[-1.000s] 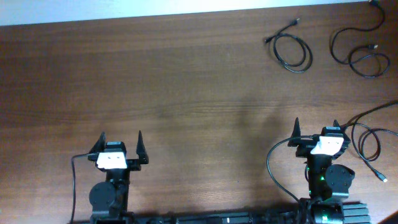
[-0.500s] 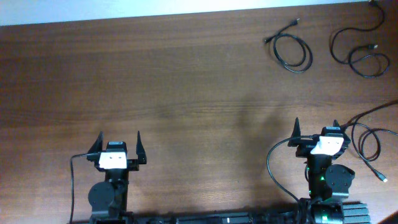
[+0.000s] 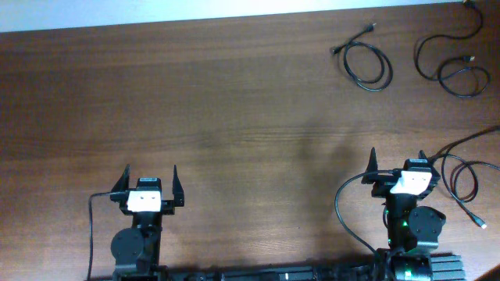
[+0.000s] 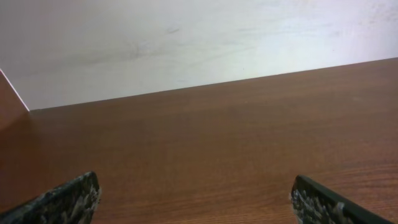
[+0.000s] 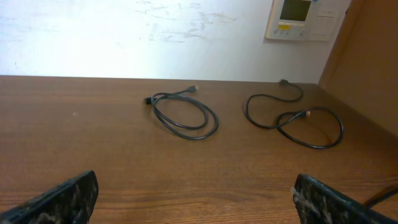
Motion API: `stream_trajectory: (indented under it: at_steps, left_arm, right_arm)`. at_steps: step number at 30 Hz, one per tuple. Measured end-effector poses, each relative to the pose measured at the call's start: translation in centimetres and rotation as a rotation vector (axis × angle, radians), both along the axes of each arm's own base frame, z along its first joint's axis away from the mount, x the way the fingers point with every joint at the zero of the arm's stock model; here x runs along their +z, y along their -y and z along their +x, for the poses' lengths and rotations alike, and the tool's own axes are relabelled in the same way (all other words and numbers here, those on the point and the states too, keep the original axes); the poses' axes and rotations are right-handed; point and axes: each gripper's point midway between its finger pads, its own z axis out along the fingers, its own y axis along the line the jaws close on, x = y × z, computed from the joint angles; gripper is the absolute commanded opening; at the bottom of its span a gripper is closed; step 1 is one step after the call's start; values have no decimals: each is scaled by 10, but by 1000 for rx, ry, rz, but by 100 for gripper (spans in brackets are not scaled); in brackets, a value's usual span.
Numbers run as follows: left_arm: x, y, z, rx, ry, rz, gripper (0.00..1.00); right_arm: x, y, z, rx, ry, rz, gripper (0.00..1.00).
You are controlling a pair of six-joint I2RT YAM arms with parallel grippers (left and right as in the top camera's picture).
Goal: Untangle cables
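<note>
Separate thin black cables lie on the brown table. One small loop (image 3: pixel 366 62) is at the far right centre; it also shows in the right wrist view (image 5: pixel 186 115). A second looped cable (image 3: pixel 449 66) lies at the far right corner and shows in the right wrist view (image 5: pixel 298 118). A third cable (image 3: pixel 462 181) lies beside the right arm. My left gripper (image 3: pixel 148 181) is open and empty at the near left. My right gripper (image 3: pixel 396 165) is open and empty at the near right, well short of the far cables.
A thicker black wire (image 3: pixel 348 211) curves by the right arm's base and another (image 3: pixel 92 226) by the left base. The table's far edge meets a white wall (image 4: pixel 186 37). A wall panel (image 5: pixel 301 18) hangs behind the table.
The left gripper has shifted very slightly; the cables and the right arm have not moved.
</note>
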Motion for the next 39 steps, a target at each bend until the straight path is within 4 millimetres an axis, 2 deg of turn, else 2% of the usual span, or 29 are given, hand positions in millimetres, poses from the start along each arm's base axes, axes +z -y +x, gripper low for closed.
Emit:
stream_trajectory:
  at_steps: [39]
  left_arm:
    - [0, 0, 0, 4, 0, -42, 99]
  right_arm:
    - [0, 0, 0, 0, 0, 0, 98]
